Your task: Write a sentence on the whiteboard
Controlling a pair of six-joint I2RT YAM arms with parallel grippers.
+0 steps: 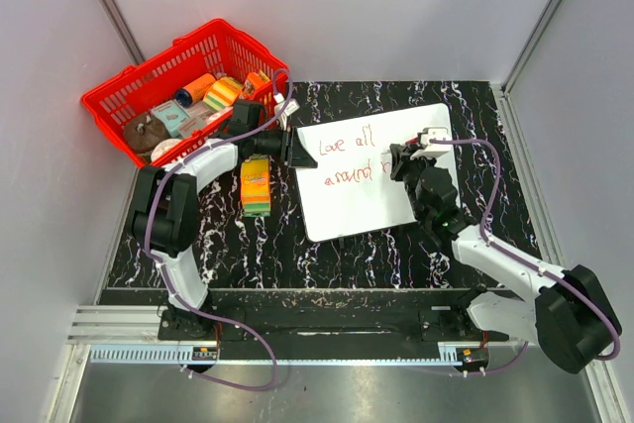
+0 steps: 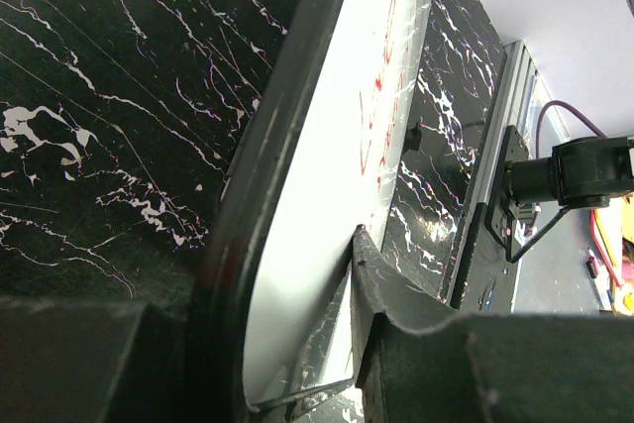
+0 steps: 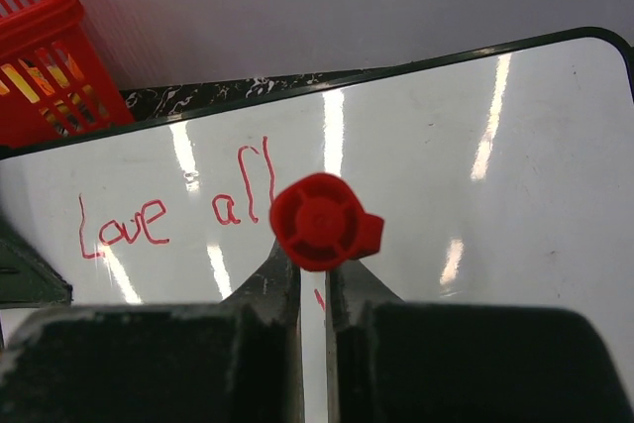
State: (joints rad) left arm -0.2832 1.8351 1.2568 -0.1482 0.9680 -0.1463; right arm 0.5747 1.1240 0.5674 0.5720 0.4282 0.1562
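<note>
while the whiteboard (image 1: 381, 200) on the table (image 1: 228, 235) is clamped by the left gripper (image 1: 299, 153), the pen (image 3: 322, 223) is clenched in the right gripper (image 1: 403, 161); the sentence (image 1: 345, 158) is judged nearly written, so light strokes are needed.

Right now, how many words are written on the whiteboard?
3 on the whiteboard: Love and all on the top line, around below. The right gripper with its pen covers that line's end, so more may be hidden.
</note>
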